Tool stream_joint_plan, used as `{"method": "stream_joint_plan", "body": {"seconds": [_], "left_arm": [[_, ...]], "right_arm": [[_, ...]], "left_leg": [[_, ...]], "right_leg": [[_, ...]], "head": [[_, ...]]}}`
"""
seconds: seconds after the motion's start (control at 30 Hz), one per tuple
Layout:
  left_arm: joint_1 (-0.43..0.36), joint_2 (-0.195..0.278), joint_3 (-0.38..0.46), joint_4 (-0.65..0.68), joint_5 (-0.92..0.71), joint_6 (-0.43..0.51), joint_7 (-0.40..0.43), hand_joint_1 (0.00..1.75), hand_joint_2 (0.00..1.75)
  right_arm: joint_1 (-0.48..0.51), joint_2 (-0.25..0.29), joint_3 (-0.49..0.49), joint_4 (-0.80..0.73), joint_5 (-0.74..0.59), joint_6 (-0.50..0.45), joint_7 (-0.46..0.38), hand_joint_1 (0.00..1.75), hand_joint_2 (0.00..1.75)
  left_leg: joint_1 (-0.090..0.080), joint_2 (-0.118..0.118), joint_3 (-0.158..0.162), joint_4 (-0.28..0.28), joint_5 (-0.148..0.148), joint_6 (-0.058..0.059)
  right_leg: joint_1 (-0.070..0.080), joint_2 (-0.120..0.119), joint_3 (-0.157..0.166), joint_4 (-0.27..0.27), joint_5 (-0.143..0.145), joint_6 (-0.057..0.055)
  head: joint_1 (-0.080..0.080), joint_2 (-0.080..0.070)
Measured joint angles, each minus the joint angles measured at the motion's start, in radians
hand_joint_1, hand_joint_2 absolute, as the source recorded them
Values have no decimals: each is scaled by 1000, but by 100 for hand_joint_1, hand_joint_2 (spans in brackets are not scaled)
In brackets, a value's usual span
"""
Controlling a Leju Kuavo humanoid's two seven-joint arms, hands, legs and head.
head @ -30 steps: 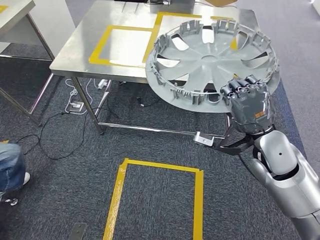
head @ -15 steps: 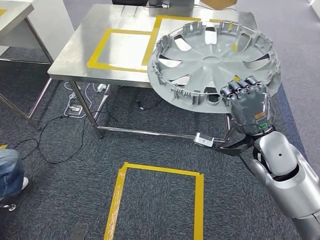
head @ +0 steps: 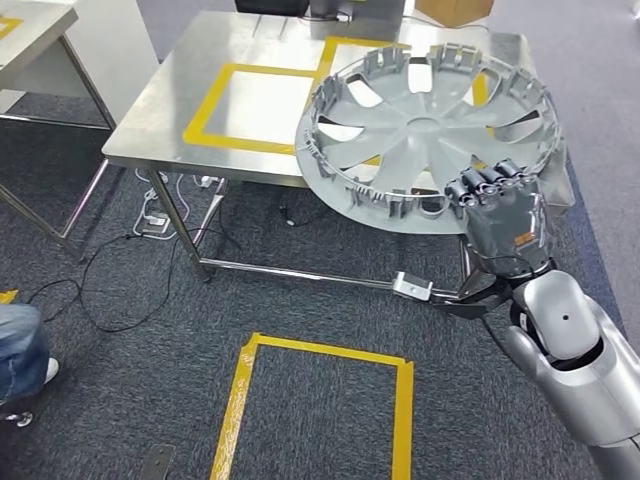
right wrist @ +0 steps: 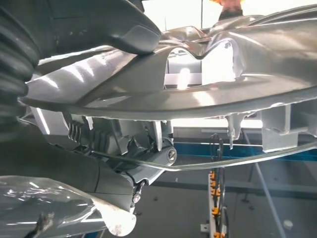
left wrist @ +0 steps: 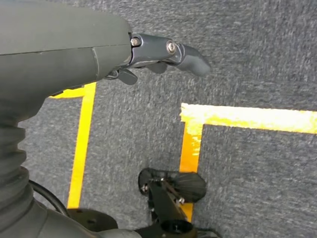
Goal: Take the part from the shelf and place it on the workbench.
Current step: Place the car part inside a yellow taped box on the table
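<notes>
The part is a large grey wheel cover (head: pixel 423 135), held roughly level with its ribbed inner side up. It hangs over the near right part of the steel workbench (head: pixel 226 40). My right hand (head: pixel 502 215) grips its near rim from below and in front, fingers curled over the edge. In the right wrist view the cover's rim (right wrist: pixel 224 74) lies between the thumb (right wrist: pixel 112 25) and the fingers (right wrist: pixel 112 183). My left hand (left wrist: pixel 75 49) hangs over the carpet and holds nothing, with one finger stretched out.
Yellow tape marks a rectangle (head: pixel 202 103) on the bench top, and a second one lies partly under the cover. A yellow taped square (head: pixel 324 345) is on the carpet in front. Cables (head: pixel 151 215) lie under the bench. A person's leg (head: pixel 19 350) is at far left, a second table (head: pixel 30 25) behind.
The whole picture has shifted slightly downward, so the camera moved. The wheel cover stays in my right hand and now overlaps a little more of the bench top.
</notes>
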Motion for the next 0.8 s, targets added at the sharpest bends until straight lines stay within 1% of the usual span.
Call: {"method": "stream_joint_plan", "body": {"seconds": [0.03,0.07,0.1,0.13,0.17,0.2,0.23,0.27,0.3,0.33,0.37,0.4,0.43,0.5,0.53,0.57,0.6,0.63,0.67,0.7,0.73,0.77,0.8], "left_arm": [[0,0,0,0,0,0,0,0,175],[-1,0,0,0,0,0,0,0,175],[-1,1,0,0,0,0,0,0,175],[-3,1,0,0,0,0,0,0,175],[-3,2,0,0,0,-1,0,0,175],[-2,2,0,0,0,-1,0,0,175],[0,2,0,0,0,-1,0,0,175],[1,2,0,0,-1,-2,0,0,175],[2,2,0,0,-1,-2,0,0,175],[2,2,0,0,-1,-2,0,0,175],[2,2,0,0,-1,-2,0,0,175],[3,2,0,0,-1,-1,0,0,175],[4,3,0,0,-2,-1,0,0,175],[7,6,0,0,-2,-1,1,0,175],[8,7,0,0,-2,-1,2,0,175],[8,7,-1,0,-2,-1,3,0,175],[7,7,-1,0,-3,-1,3,0,175],[6,7,-2,0,-3,0,3,0,175],[4,7,-2,0,-4,0,3,0,175],[2,7,-2,0,-4,0,2,0,175],[1,7,-2,0,-4,0,2,0,175],[1,7,-2,0,-5,0,2,0,175],[3,6,-2,0,-6,0,3,0,175]], "right_arm": [[1,0,-1,-1,0,0,0,175,175],[2,-1,-2,-2,0,0,0,175,175],[2,-1,-3,-2,0,0,0,175,175],[3,-2,-4,-2,0,0,1,175,175],[3,-2,-4,-2,-1,0,2,175,175],[3,-2,-5,-2,-1,0,2,175,175],[4,-2,-5,-2,-1,0,2,175,175],[6,-2,-5,-2,-1,-1,2,175,175],[9,-2,-5,-2,-1,-1,2,175,175],[11,-2,-5,-2,-1,-1,1,175,175],[14,-2,-5,-2,-1,-1,1,175,175],[15,-2,-5,-2,-1,-1,2,175,175],[15,-2,-5,-2,-1,-1,2,175,175],[16,-2,-5,-1,-1,-2,2,175,175],[16,-2,-5,-2,-1,-2,2,175,175],[17,-2,-6,-2,-1,-2,2,175,175],[17,-2,-7,-3,-2,-3,2,175,175],[17,-3,-9,-4,-2,-2,2,175,175],[17,-3,-10,-4,-3,-2,1,175,175],[17,-4,-11,-4,-3,-2,1,175,175],[16,-5,-12,-4,-3,-2,1,175,175],[16,-5,-12,-4,-2,-2,1,175,175],[17,-5,-12,-4,-2,-2,1,175,175]], "left_leg": [[0,0,2,3,-2,-5],[0,1,-3,17,2,-9],[0,2,-15,46,7,-14],[1,2,-43,92,7,-19],[3,3,-80,153,-3,-25],[4,3,-119,211,-26,-30],[6,3,-155,259,-54,-33],[6,3,-181,284,-76,-34],[6,3,-193,280,-81,-33],[6,3,-195,255,-71,-30],[5,3,-190,223,-52,-27],[3,4,-180,172,-13,-21],[-1,4,-172,119,39,-12],[-10,6,-159,38,110,2],[-14,7,-155,19,122,8],[-15,8,-147,15,115,10],[-13,7,-137,7,116,13],[-11,6,-125,-3,114,18],[-8,5,-111,-11,111,23],[-5,4,-99,-17,106,27],[-5,3,-88,-20,97,30],[-5,2,-78,-21,88,32],[-5,1,-66,-21,76,32]], "right_leg": [[0,1,9,-5,-2,-9],[-1,1,15,-7,0,-16],[-3,0,24,-8,-5,-22],[-5,0,33,-10,-11,-28],[-6,-1,43,-11,-19,-33],[-6,-1,52,-11,-27,-37],[-6,0,63,-11,-37,-38],[-6,2,76,-11,-47,-38],[-6,3,90,-11,-58,-38],[-5,4,105,-11,-69,-37],[-5,4,118,-11,-78,-36],[-4,4,130,-12,-87,-34],[-4,4,138,-12,-96,-32],[-3,6,152,-15,-115,-21],[-3,7,157,-16,-119,-15],[-3,8,163,-17,-117,-7],[-4,8,159,-10,-112,-1],[-5,7,148,15,-102,4],[-5,7,121,56,-94,7],[-5,7,82,112,-97,8],[-5,7,40,171,-112,10],[-5,7,-2,218,-142,11],[-5,7,-36,245,-175,14]], "head": [[0,0],[0,0],[-1,0],[-1,0],[-1,0],[-1,0],[-1,0],[-1,0],[-1,0],[-2,0],[-2,0],[-2,0],[-1,0],[-1,0],[0,0],[0,0],[0,0],[1,0],[1,0],[2,0],[3,0],[3,0],[4,0]]}}
